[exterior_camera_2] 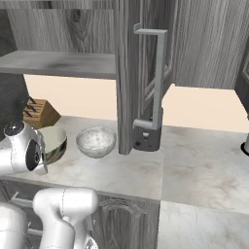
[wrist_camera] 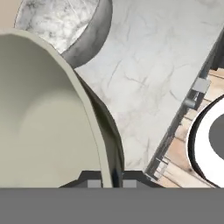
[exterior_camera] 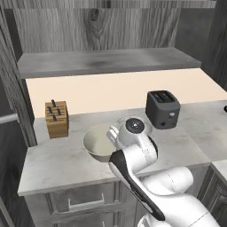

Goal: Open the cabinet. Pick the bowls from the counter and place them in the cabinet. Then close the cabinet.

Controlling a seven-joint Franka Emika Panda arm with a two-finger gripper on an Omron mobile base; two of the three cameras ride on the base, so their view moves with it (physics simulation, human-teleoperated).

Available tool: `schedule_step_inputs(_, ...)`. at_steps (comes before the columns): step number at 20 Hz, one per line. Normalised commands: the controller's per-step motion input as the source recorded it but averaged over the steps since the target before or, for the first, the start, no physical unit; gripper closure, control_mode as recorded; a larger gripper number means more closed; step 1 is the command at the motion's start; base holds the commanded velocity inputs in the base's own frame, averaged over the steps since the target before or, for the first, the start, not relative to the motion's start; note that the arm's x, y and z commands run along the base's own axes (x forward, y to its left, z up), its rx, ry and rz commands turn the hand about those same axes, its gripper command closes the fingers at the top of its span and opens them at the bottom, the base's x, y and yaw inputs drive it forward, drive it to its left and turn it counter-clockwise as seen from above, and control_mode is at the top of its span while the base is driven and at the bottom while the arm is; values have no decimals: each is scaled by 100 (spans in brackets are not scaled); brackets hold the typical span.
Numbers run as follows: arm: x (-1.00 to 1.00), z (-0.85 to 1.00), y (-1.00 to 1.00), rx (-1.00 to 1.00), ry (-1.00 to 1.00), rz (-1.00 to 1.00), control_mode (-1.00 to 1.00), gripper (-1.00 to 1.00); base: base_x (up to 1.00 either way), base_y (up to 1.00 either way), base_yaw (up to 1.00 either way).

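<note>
My gripper (wrist_camera: pixel 108 177) is shut on the rim of the beige-olive bowl (wrist_camera: pixel 39 113), one finger inside and one outside. This bowl (exterior_camera: pixel 97 142) sits left of my white hand on the counter (exterior_camera: pixel 53 162); whether it touches the slab I cannot tell. From the right base view the same bowl (exterior_camera_2: pixel 54 141) is just beyond my hand. The white-grey marbled bowl (exterior_camera_2: pixel 96 140) rests on the counter (exterior_camera_2: pixel 194 165) close beside it, also at the top of the hand view (wrist_camera: pixel 57 17). The cabinet (exterior_camera: pixel 111 62) above stands open, its grey shelf bare.
An open cabinet door (exterior_camera_2: pixel 129 73) with a long bar handle (exterior_camera_2: pixel 158 78) hangs over the counter right of the marbled bowl. A knife block (exterior_camera: pixel 56 119) stands at the back left and a dark toaster (exterior_camera: pixel 162 109) at the back right. Drawer fronts (exterior_camera: pixel 84 199) lie below.
</note>
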Motion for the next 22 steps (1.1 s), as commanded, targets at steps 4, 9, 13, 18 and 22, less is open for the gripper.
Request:
schedule_step_inputs(4,-50,77,-35,14,0,-54,-100,100,0,0,0)
schedule_step_inputs(9,-48,100,-29,16,-2,-26,-100,100,0,0,0)
schedule_step_inputs(13,-48,99,-18,10,-3,-1,-100,100,0,0,0)
schedule_step_inputs(18,-56,88,-14,5,-7,0,-100,100,0,0,0)
schedule_step_inputs(22,-40,86,-1,0,-18,3,-100,100,0,0,0)
